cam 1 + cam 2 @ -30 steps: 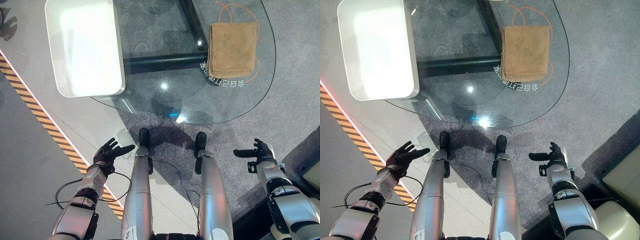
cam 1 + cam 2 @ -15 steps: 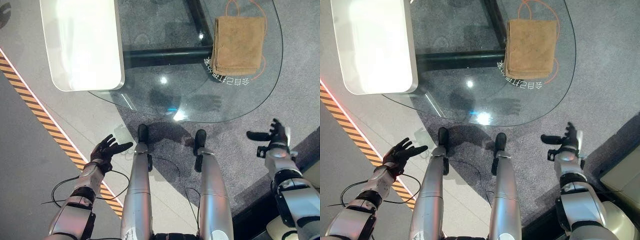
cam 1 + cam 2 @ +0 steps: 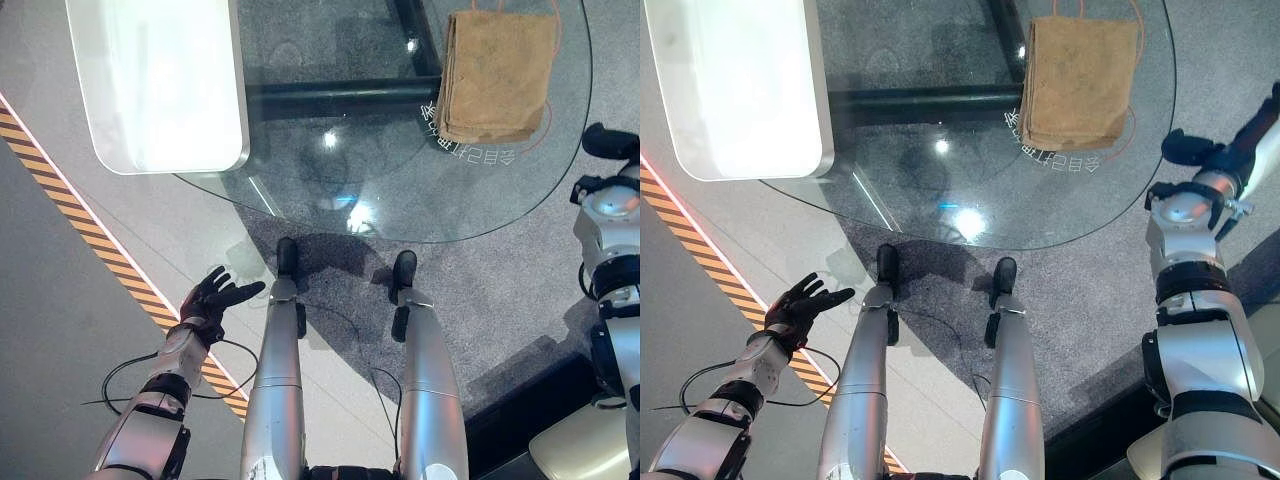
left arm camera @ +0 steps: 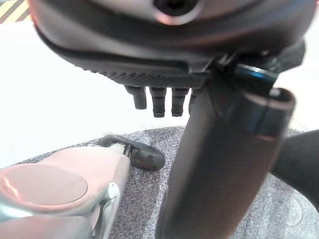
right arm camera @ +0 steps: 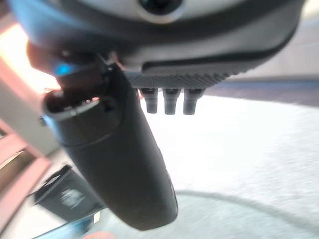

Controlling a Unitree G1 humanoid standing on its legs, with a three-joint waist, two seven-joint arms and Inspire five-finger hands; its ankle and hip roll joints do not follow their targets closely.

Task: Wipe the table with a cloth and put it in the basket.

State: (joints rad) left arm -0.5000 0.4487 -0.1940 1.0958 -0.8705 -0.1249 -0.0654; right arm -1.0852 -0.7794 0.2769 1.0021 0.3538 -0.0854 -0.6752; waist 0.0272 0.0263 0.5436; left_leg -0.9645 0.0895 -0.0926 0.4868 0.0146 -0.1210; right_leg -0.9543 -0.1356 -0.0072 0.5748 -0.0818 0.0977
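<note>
Bright overhead light. Small hot glints on the glass surface (image 3: 400,190), biggest near its front edge. White tray (image 3: 160,80) washed out, detail lost in glare. Soft dark shadow on the carpet (image 3: 940,270) under the glass. Wrist views: left hand (image 4: 219,164) and right hand (image 5: 119,164) blurred up close, floor (image 5: 239,144) behind overexposed, hazy.

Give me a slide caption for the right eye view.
Folded brown cloth lies on the glass table; both hands open, away from it.
</note>
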